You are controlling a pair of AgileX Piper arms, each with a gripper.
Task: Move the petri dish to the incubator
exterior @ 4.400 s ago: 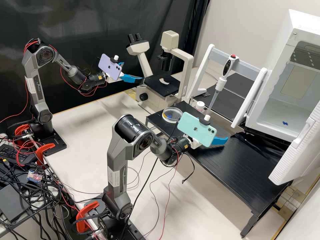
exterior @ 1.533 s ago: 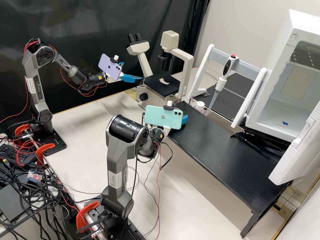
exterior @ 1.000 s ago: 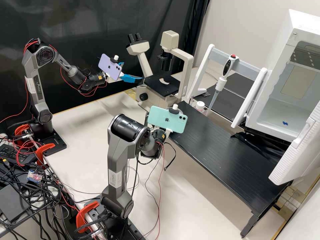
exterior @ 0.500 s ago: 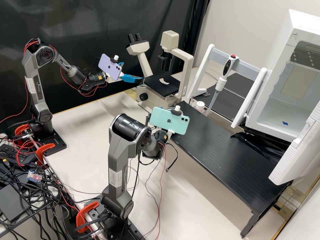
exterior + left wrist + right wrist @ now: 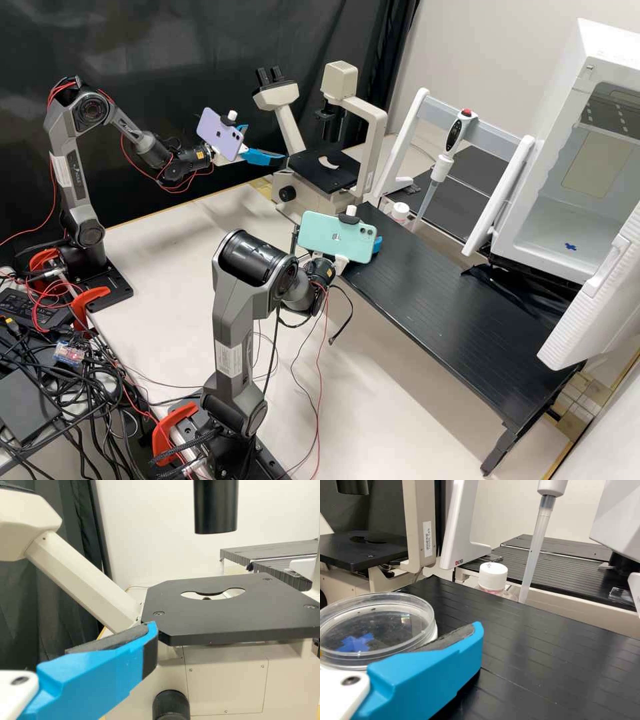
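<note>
Petri dish: seen in the right wrist view, the petri dish (image 5: 402, 630) lies at the corner of the black stand (image 5: 560, 665) nearest the microscope (image 5: 327, 167), a blue mark showing through it.
Right gripper: the right gripper (image 5: 377, 245) is right beside the dish, its blue side low against the rim, probably so as to take it by its sides and spare the flat faces; whether it has clenched or merely surrounds it, I cannot tell.
Left gripper: the left gripper (image 5: 265, 148) is released, its fingers apart before the microscope stage; likely parked there to leave the other arm room.
Incubator: the incubator (image 5: 617, 53) is by the stand's opposite end, its door (image 5: 600, 307) swung wide, presumably so the dish can go straight in.
Blue marker: a blue cross (image 5: 571, 247) on the incubator floor probably shows where to set it.
Pipette: the pipette (image 5: 448, 157) hangs upright past the stand's long edge, out of the likely route.
</note>
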